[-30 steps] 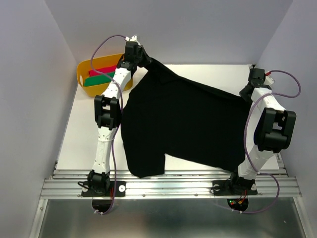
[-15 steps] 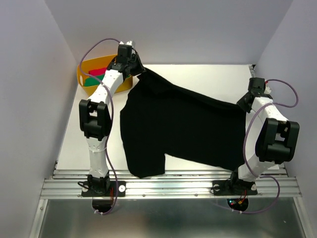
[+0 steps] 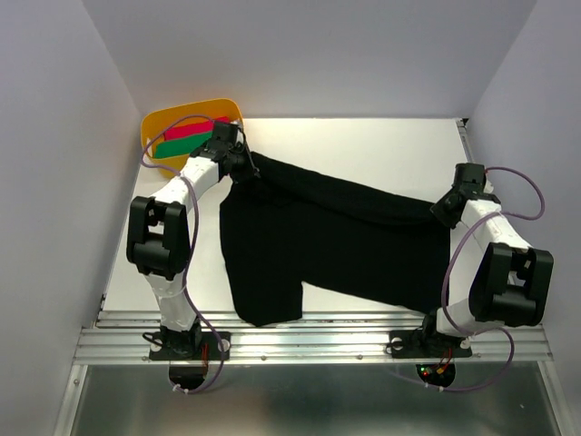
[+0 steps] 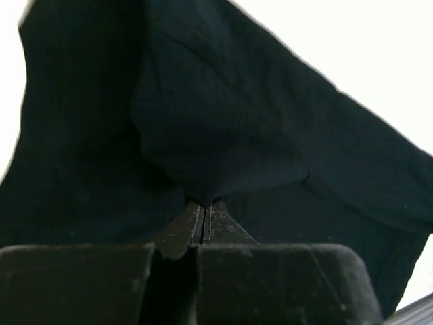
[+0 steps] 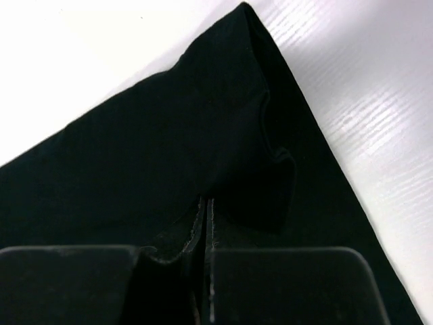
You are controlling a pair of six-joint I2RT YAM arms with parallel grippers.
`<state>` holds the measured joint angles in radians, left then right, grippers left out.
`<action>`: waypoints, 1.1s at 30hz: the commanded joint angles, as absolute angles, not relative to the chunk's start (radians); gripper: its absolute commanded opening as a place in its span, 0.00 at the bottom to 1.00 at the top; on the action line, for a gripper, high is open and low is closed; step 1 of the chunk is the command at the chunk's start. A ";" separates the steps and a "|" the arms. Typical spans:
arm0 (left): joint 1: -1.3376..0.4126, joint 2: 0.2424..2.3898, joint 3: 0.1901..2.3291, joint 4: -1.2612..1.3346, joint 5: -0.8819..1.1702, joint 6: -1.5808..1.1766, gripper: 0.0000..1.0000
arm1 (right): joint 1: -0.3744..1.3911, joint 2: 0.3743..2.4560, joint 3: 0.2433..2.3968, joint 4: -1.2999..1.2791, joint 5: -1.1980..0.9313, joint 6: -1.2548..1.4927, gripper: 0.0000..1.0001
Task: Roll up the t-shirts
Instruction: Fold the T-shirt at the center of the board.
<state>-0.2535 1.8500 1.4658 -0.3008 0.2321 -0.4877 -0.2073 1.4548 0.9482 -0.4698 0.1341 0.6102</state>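
Now, from above: the black t-shirt (image 3: 336,245) lies spread across the white desk (image 3: 363,141), its long axis running left to right and dipping toward the near right. The left jaws pinch its far-left corner just beside the yellow tub (image 3: 195,116); the right jaws grip its far-right end. Left wrist: jaws pressed together on a bunched fold of black cloth. Right wrist: jaws clamped on fabric, the shirt's corner pointing away over bare desk.
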 commanded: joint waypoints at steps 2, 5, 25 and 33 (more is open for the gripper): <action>-0.270 1.737 1.396 -0.262 0.248 -0.520 0.00 | -0.207 1.394 0.924 -0.465 0.144 0.606 0.01; -0.270 1.709 1.359 -0.273 0.253 -0.541 0.00 | -0.207 1.388 0.917 -0.471 0.153 0.604 0.01; -0.261 1.531 1.246 -0.337 0.357 -0.617 0.00 | -0.207 1.413 0.953 -0.471 0.170 0.594 0.01; -0.239 1.572 1.158 -0.311 0.410 -0.624 0.00 | -0.207 1.408 0.905 -0.462 0.178 0.586 0.01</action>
